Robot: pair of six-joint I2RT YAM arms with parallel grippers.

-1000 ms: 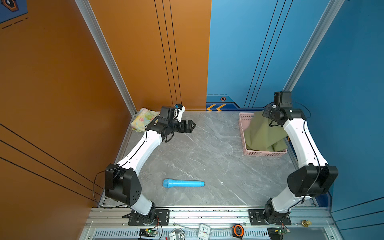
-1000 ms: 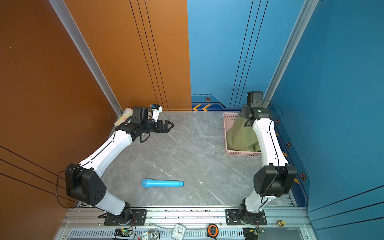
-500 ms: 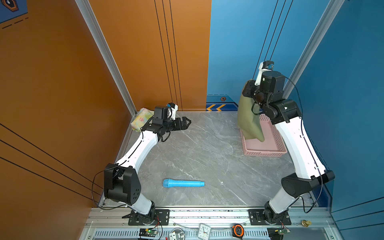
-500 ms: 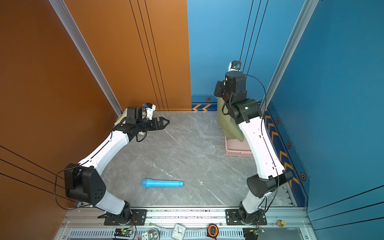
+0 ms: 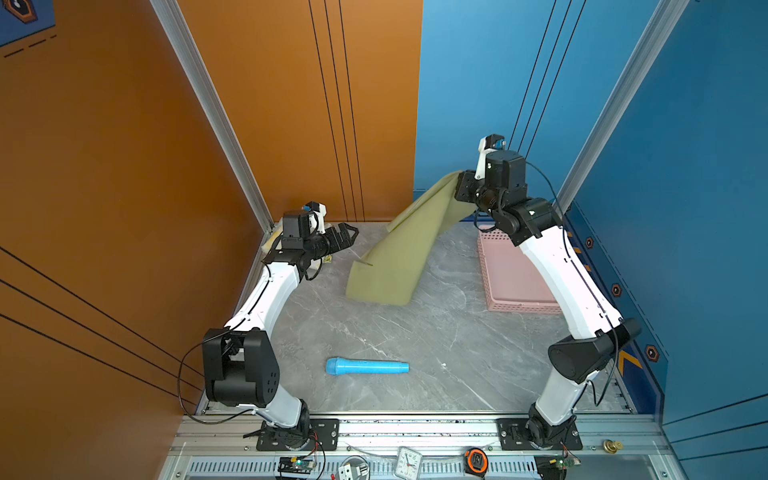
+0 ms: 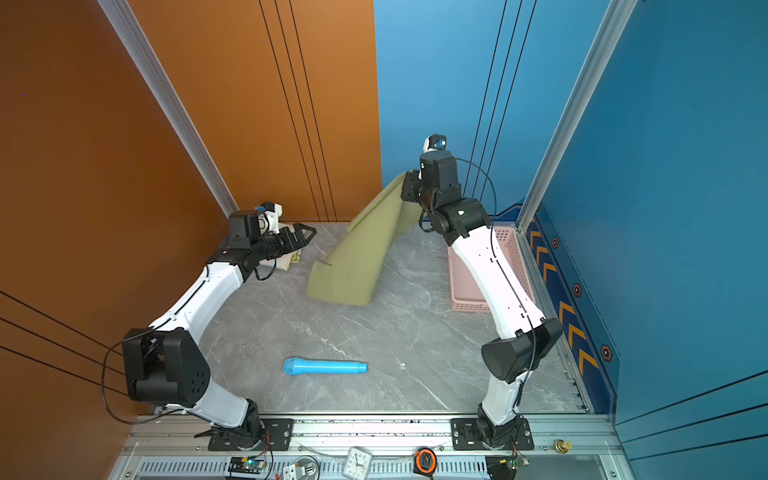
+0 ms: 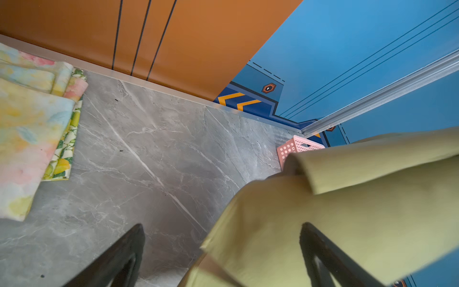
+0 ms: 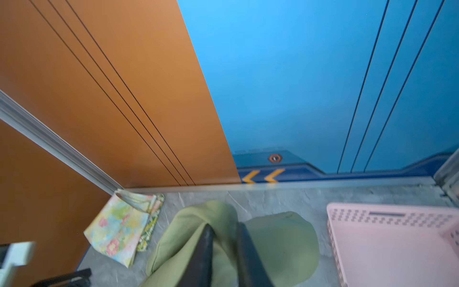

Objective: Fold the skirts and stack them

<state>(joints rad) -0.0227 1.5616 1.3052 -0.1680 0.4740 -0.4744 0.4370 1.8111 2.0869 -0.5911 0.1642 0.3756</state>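
Listing three skirts, one basket, one blue tube and two arms.

- **Olive green skirt** [image 5: 399,257]: one, hanging aslant from the right gripper [image 8: 224,229] above the grey table [image 5: 415,353], with its lower end swinging toward the left gripper.
- **Pastel floral skirt** [image 7: 27,129] and **lemon-print skirt** [image 7: 67,139]: one each, folded, floral on top, in the far left corner.
- **Pink basket** [image 5: 523,306]: one, far right.
- **Blue tube** [image 5: 368,367]: one, lying near the front.
- **Right arm:** raised high and reaching inward, fingers close together with olive cloth pinched between them.
- **Left arm:** low; the left gripper [image 5: 351,235] is beside the stack, fingers wide apart.
- **Change:** half a second earlier the olive skirt hung straight down by the basket; a second earlier it lay inside.
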